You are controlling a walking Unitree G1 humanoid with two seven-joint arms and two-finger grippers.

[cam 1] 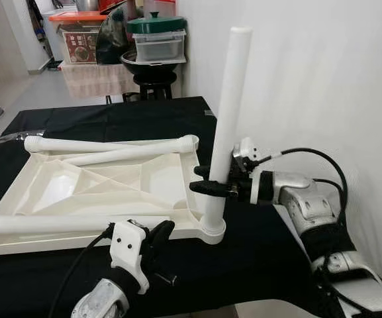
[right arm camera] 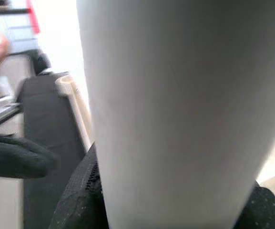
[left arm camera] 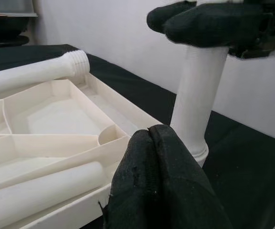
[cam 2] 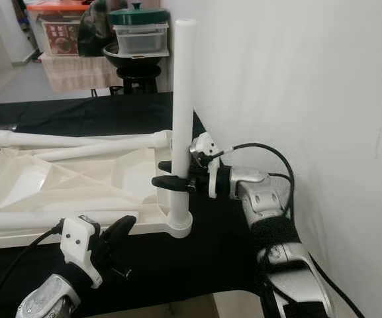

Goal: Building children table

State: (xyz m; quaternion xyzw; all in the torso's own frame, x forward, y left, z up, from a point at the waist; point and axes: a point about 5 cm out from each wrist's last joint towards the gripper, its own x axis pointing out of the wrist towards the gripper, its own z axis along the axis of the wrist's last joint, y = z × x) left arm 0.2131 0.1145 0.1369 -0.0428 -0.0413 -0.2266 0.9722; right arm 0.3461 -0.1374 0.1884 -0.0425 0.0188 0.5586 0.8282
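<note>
Table leg [cam 1: 229,119] clamped by right gripper [cam 1: 207,180]

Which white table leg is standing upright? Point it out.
The table leg seated in the near right corner socket of the upturned tabletop, gripped by the right gripper. The other legs lie flat across the tabletop.

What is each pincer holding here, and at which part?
The right pincer clamps the upright white table leg on its lower part, just above the corner socket of the upturned tabletop. The left pincer is shut and holds nothing.
</note>
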